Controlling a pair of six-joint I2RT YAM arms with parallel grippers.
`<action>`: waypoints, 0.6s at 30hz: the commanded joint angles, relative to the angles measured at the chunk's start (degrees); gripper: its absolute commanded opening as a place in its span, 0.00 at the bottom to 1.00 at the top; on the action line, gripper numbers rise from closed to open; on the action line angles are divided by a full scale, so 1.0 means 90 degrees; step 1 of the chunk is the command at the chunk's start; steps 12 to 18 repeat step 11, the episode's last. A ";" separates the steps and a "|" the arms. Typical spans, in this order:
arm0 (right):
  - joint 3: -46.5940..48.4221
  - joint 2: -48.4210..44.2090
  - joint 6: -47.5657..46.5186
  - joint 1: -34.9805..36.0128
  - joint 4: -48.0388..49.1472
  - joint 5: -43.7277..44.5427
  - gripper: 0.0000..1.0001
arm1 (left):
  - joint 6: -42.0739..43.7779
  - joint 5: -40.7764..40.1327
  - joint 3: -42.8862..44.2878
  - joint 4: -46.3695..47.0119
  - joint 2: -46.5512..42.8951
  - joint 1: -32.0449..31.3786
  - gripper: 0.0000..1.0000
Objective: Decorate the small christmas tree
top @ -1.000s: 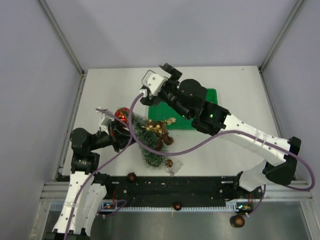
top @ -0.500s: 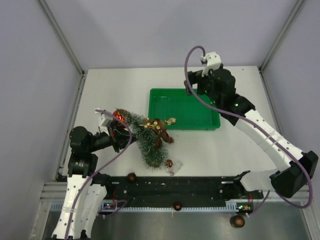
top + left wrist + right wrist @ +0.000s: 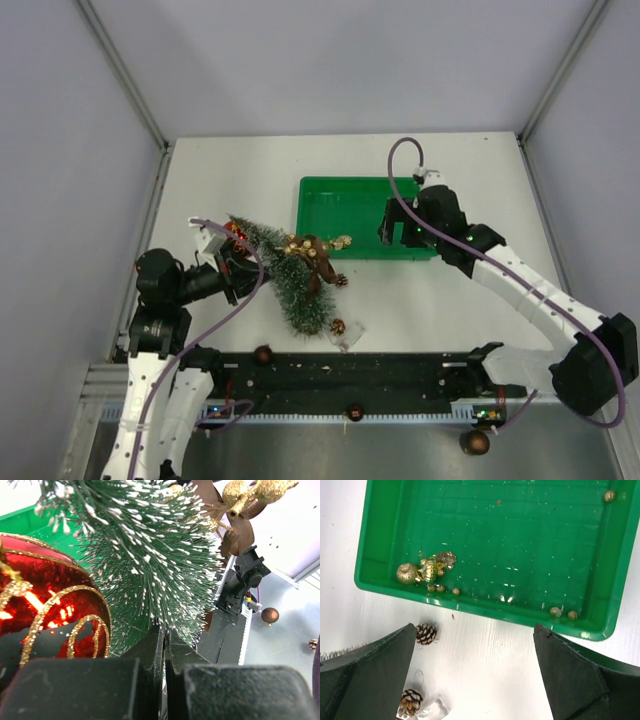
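Observation:
The small christmas tree (image 3: pixel 290 285) leans on the table, its tip to the upper left. It fills the left wrist view (image 3: pixel 150 565). A red and gold ball (image 3: pixel 236 231) (image 3: pixel 45 605) hangs at its tip. A brown bow with gold sprigs (image 3: pixel 318 258) (image 3: pixel 240 510) sits mid-tree. My left gripper (image 3: pixel 232 272) (image 3: pixel 165 630) is shut in the bristles near the tip. My right gripper (image 3: pixel 386 232) (image 3: pixel 474 627) is open and empty above the near edge of the green tray (image 3: pixel 350 205) (image 3: pixel 520 540). Gold ornaments (image 3: pixel 426 570) lie in the tray.
Two pine cones (image 3: pixel 426 633) (image 3: pixel 410 701) lie on the table in front of the tray, also in the top view (image 3: pixel 340 281) (image 3: pixel 338 326). Small gold beads (image 3: pixel 555 611) lie in the tray. Brown balls (image 3: pixel 263 353) (image 3: pixel 353 410) sit on the front rail.
My right arm swung from above the tray's far left corner to the tray's far right corner, then came back over the tray's right near edge. The left gripper and the tree tip shifted slightly left.

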 commanded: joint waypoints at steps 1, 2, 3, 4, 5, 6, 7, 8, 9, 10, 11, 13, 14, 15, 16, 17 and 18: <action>-0.0221 -0.0737 0.0307 -0.0053 0.0050 0.0018 0.99 | 0.0541 -0.0167 0.0347 -0.0506 0.0030 -0.0011 0.01; -0.0309 -0.0855 0.0268 -0.0053 0.0099 0.0037 0.99 | 0.0619 -0.0206 0.0357 -0.0565 0.0040 -0.0011 0.01; -0.0348 -0.0953 0.0239 -0.0053 0.0118 0.0047 0.99 | 0.0658 -0.0254 0.0396 -0.0624 0.0030 -0.0011 0.01; -0.0339 -0.1002 0.0210 -0.0053 0.0119 0.0066 0.99 | 0.0707 -0.0274 0.0425 -0.0702 0.0059 -0.0011 0.01; -0.0319 -0.1041 0.0180 -0.0044 0.0109 0.0057 0.99 | 0.0746 -0.0274 0.0464 -0.0760 0.0069 -0.0011 0.01; -0.0300 -0.1042 0.0151 -0.0053 0.0090 0.0038 0.99 | 0.0775 -0.0284 0.0503 -0.0809 0.0098 -0.0011 0.01; -0.0271 -0.1051 0.0122 -0.0053 0.0041 0.0028 0.99 | 0.0785 -0.0284 0.0533 -0.0839 0.0118 -0.0011 0.01; -0.0241 -0.1051 0.0112 -0.0053 0.0012 0.0028 0.99 | 0.0805 -0.0303 0.0562 -0.0878 0.0137 -0.0011 0.01; -0.0202 -0.1032 0.0083 -0.0053 -0.0027 0.0028 0.99 | 0.0805 -0.0342 0.0591 -0.0907 0.0157 -0.0011 0.01; -0.0173 -0.1032 0.0044 -0.0053 -0.0047 0.0047 0.99 | 0.0815 -0.0430 0.0601 -0.0917 0.0186 -0.0011 0.02; -0.0144 -0.1051 0.0005 -0.0044 -0.0047 0.0057 0.99 | 0.0853 -0.0508 0.0621 -0.0937 0.0215 -0.0011 0.02; -0.0144 -0.1051 0.0005 -0.0044 -0.0047 0.0057 0.99 | 0.0853 -0.0508 0.0621 -0.0937 0.0215 -0.0011 0.02; -0.0144 -0.1051 0.0005 -0.0044 -0.0047 0.0057 0.99 | 0.0853 -0.0508 0.0621 -0.0937 0.0215 -0.0011 0.02; -0.0144 -0.1051 0.0005 -0.0044 -0.0047 0.0057 0.99 | 0.0853 -0.0508 0.0621 -0.0937 0.0215 -0.0011 0.02; -0.0144 -0.1051 0.0005 -0.0044 -0.0047 0.0057 0.99 | 0.0853 -0.0508 0.0621 -0.0937 0.0215 -0.0011 0.02; -0.0144 -0.1051 0.0005 -0.0044 -0.0047 0.0057 0.99 | 0.0853 -0.0508 0.0621 -0.0937 0.0215 -0.0011 0.02; -0.0144 -0.1051 0.0005 -0.0044 -0.0047 0.0057 0.99 | 0.0853 -0.0508 0.0621 -0.0937 0.0215 -0.0011 0.02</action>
